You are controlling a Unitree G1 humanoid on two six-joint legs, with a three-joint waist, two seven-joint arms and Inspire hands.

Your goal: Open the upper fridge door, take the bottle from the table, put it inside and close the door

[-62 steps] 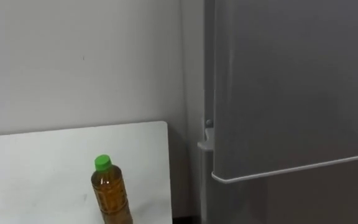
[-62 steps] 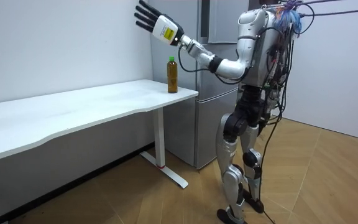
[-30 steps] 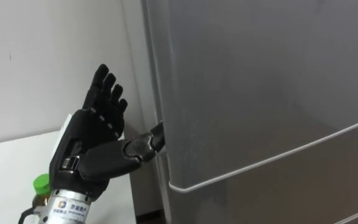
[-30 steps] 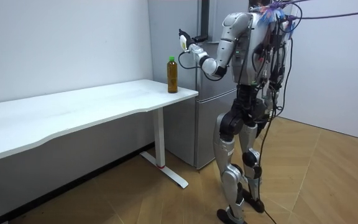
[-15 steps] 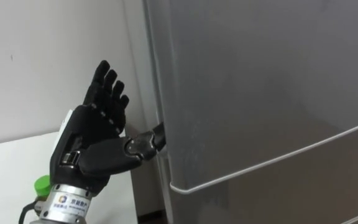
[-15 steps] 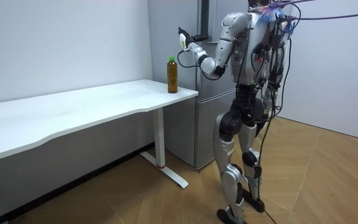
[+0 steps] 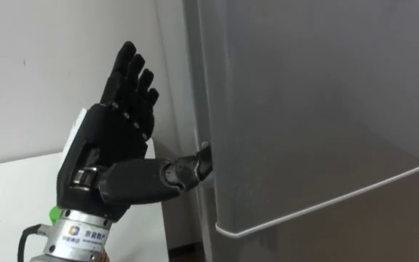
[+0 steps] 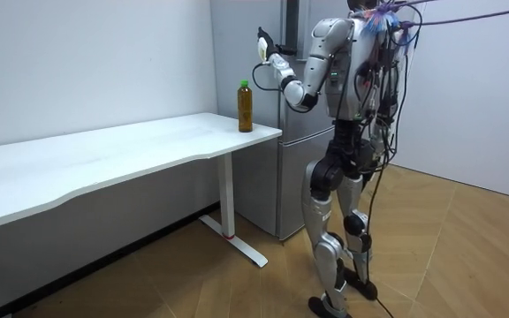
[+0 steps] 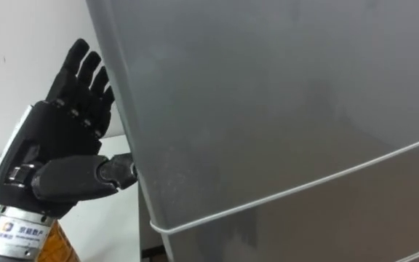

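Liquid the colour of tea fills the bottle (image 8: 245, 107) nearly to its green cap. It stands upright at the corner of the white table (image 8: 104, 155), on the end nearest the fridge (image 7: 326, 109), and nothing touches it. Full like that, I would judge it to have real weight for its size. The body looks like smooth plastic that could give a little under a squeeze and slip if pinched too lightly. A wrap round the middle of the body, below the shoulder and well under the cap, seems the safest hold. Gripped near the top, it would likely tip.

The robot stands close in front of the fridge with the table on its left. Its left hand (image 7: 111, 156) is raised beside the door, with the fingers (image 7: 133, 80) straight and pointing up and nothing in its grasp. The thumb (image 7: 184, 173) reaches sideways to the door's side edge. From here I cannot tell whether its tip hooks behind that edge. The upper door looks slightly ajar above the pale seam (image 7: 326, 200), so it probably needs opening wider before the bottle can go in.
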